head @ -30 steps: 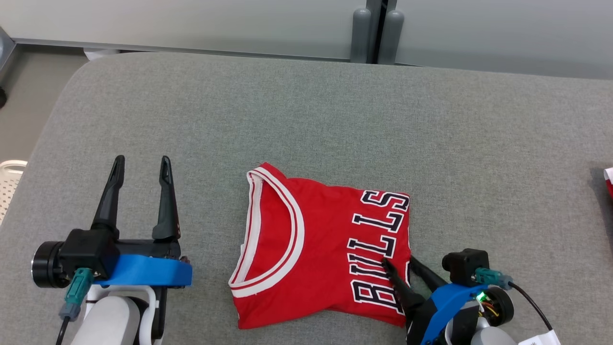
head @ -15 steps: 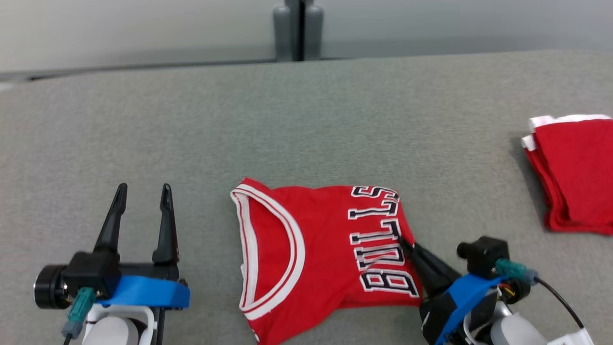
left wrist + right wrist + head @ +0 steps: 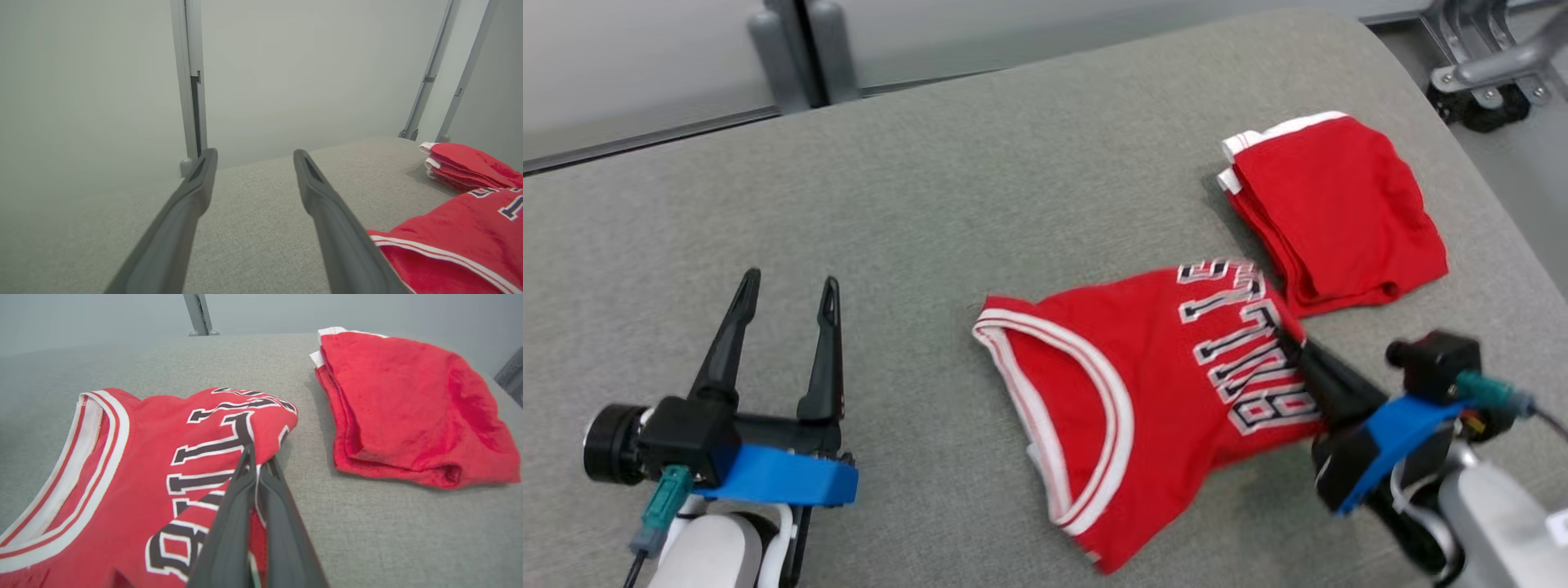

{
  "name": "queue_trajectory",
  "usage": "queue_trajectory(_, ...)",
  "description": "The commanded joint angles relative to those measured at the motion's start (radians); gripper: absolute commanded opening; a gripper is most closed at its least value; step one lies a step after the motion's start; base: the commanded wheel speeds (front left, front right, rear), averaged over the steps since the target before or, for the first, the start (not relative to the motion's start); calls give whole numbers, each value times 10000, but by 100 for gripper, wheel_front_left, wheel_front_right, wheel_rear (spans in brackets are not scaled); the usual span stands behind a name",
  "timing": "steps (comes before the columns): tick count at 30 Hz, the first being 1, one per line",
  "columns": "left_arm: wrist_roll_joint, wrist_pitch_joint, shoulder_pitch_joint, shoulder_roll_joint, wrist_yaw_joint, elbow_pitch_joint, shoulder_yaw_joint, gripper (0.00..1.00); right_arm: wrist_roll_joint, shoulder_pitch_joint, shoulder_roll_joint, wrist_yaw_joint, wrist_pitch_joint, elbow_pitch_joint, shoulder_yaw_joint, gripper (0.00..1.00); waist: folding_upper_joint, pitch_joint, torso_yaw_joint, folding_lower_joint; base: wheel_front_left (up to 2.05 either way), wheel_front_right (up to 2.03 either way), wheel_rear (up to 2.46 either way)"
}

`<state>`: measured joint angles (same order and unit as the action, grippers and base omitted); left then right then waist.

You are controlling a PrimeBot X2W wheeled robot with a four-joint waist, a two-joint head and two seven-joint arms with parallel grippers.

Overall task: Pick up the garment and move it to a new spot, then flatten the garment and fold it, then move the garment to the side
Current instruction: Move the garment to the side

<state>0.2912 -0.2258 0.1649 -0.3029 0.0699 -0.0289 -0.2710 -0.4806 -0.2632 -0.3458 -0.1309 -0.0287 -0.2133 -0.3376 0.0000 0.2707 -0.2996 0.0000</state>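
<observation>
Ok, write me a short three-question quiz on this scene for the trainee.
1. True or false: the left gripper is holding the jersey.
2. The right gripper is shut on which part of the jersey? A) the white-trimmed neckline B) the edge beside the lettering C) the corner nearest the left gripper
3. What lies on the grey surface to the jersey's right in the head view?

Key: 1. False; it stands open, apart from the jersey. 2. B. 3. A folded red garment.
</observation>
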Motion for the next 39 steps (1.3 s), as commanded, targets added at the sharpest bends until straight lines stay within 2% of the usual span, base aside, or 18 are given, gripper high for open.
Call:
queue_trajectory(1, -82, 90, 227, -125, -29, 149, -2, 100, -94, -695, -222, 3, 177, -136, 20, 0, 0, 169, -121, 0, 0, 0, 0)
queue_trajectory(8, -268, 318, 952, -270, -144, 493, -150, 100, 19, -2842, -1165, 3, 851, -1208, 513, 0, 0, 1075, -64, 0, 0, 0, 0)
queue_trajectory(16, -383, 210, 1558, -298, -256, 481, -290, 100, 481, -3778, -1836, 3, 1267, -2865, 2536, 0, 0, 1852, 161, 0, 0, 0, 0)
queue_trajectory(21, -427, 163, 1811, -323, -386, 438, -447, 100, 1171, -3436, -1555, 3, 1072, -3496, 3718, 0, 0, 2102, 173, 0, 0, 0, 0)
queue_trajectory(26, -479, 169, 1987, -382, -448, 426, -546, 100, 1715, -3148, -1156, 3, 950, -3658, 4487, 0, 0, 2302, 138, 0, 0, 0, 0)
queue_trajectory(27, -491, 183, 2023, -388, -460, 426, -577, 100, 1795, -3119, -1108, 3, 1017, -3710, 4638, 8, 0, 2336, 145, 0, 0, 0, 0)
queue_trajectory(28, -491, 183, 2023, -388, -460, 426, -577, 100, 1795, -3119, -1108, 3, 1017, -3710, 4638, 8, 0, 2336, 145, 0, 0, 0, 0)
queue_trajectory(30, -501, 191, 2081, -402, -501, 403, -616, 100, 1924, -3044, -960, 3, 1093, -3844, 4852, 49, 0, 2378, 168, 0, 0, 0, 0)
queue_trajectory(31, -510, 190, 2107, -410, -516, 388, -637, 100, 2011, -3034, -875, 3, 1151, -3838, 4909, 65, 0, 2390, 183, 0, 0, 0, 0)
queue_trajectory(32, -508, 187, 2127, -422, -506, 371, -654, 100, 2126, -2993, -806, 3, 1210, -3828, 4968, 73, 0, 2393, 200, 0, 0, 0, 0)
queue_trajectory(33, -500, 181, 2144, -427, -527, 350, -675, 100, 2265, -2937, -810, 3, 1275, -3860, 5063, 100, 0, 2386, 233, 0, 0, 0, 0)
queue_trajectory(39, -365, 92, 1880, -366, -463, 171, -729, 100, 3302, -2316, -422, 3, 1780, -3779, 6130, 100, 0, 2051, 410, 0, 0, 0, 0)
